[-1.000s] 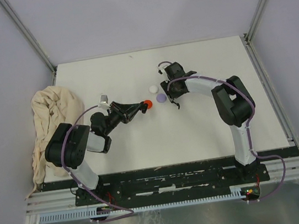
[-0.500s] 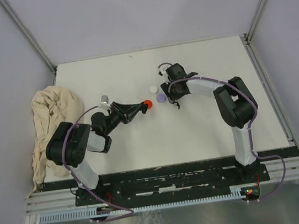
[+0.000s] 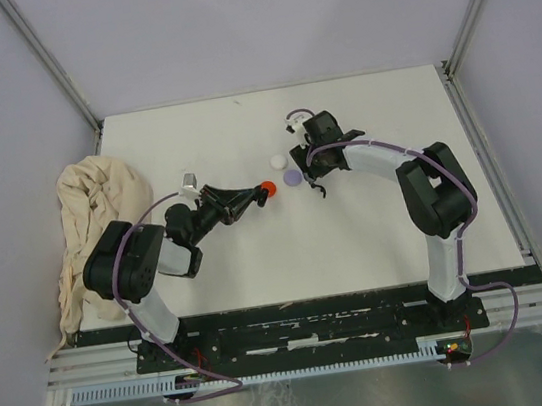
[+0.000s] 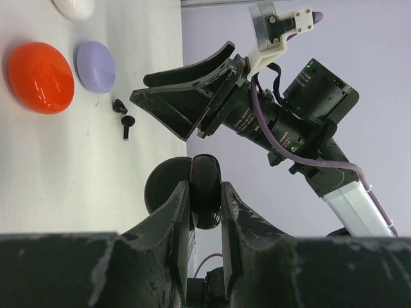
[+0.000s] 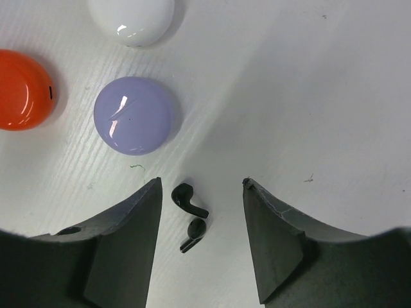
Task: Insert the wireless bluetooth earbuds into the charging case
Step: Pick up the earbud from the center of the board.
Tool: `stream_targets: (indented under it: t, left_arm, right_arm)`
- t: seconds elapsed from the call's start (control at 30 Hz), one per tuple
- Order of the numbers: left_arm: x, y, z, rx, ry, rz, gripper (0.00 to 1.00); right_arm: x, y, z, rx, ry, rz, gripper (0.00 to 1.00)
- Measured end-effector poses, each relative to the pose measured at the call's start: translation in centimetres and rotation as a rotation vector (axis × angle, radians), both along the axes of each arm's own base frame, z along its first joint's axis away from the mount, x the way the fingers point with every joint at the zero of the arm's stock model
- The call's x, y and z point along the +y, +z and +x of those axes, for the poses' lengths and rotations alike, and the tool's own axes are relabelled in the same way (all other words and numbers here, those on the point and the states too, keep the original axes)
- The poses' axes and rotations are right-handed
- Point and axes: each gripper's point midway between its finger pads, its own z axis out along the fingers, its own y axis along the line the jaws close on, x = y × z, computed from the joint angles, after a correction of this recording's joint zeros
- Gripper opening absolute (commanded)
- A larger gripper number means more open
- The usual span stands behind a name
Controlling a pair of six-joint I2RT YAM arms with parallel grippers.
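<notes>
Two black earbuds (image 5: 190, 198) (image 5: 194, 233) lie side by side on the white table, between the spread fingers of my right gripper (image 5: 201, 181), which is open and touches neither. The left wrist view shows them too, the earbuds (image 4: 122, 115) lying below the right gripper (image 4: 186, 106). My left gripper (image 4: 205, 189) is shut on a black charging case (image 4: 205, 170), held on edge above the table with its round lid (image 4: 160, 189) open. In the top view the left gripper (image 3: 255, 196) is just left of the red disc (image 3: 267, 189), and the right gripper (image 3: 312, 179) is right of the lilac disc (image 3: 292, 176).
Three round closed discs sit together: red (image 5: 22, 90), lilac (image 5: 135, 115) and white (image 5: 131, 19), just left of and beyond the earbuds. A crumpled beige cloth (image 3: 91, 218) covers the table's left edge. Grey walls enclose the table on three sides.
The right gripper's fingers have spread a little wider and its wrist has shifted slightly toward the far side. The left arm and the case it holds have not moved.
</notes>
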Motion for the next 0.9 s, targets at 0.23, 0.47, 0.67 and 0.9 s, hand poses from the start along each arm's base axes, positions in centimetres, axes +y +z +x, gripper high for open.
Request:
stream_targets:
  t: [0.23, 0.47, 0.67, 0.9]
  left_arm:
    - [0.0, 0.1, -0.2, -0.005, -0.001, -0.004, 0.03]
    - [0.0, 0.3, -0.3, -0.009, -0.004, -0.009, 0.03]
    - [0.0, 0.3, -0.3, -0.009, -0.004, -0.009, 0.03]
    - [-0.1, 0.3, -0.4, -0.01, -0.012, -0.01, 0.03]
  right_arm:
    - [-0.7, -0.5, -0.7, 0.017, 0.056, -0.057, 0.61]
    - [-1.2, -0.9, -1.4, 0.041, 0.088, -0.093, 0.61]
    - [-1.2, -1.0, -1.6, 0.046, 0.108, -0.099, 0.6]
    - [-0.8, -1.0, -1.8, 0.043, 0.129, -0.106, 0.6]
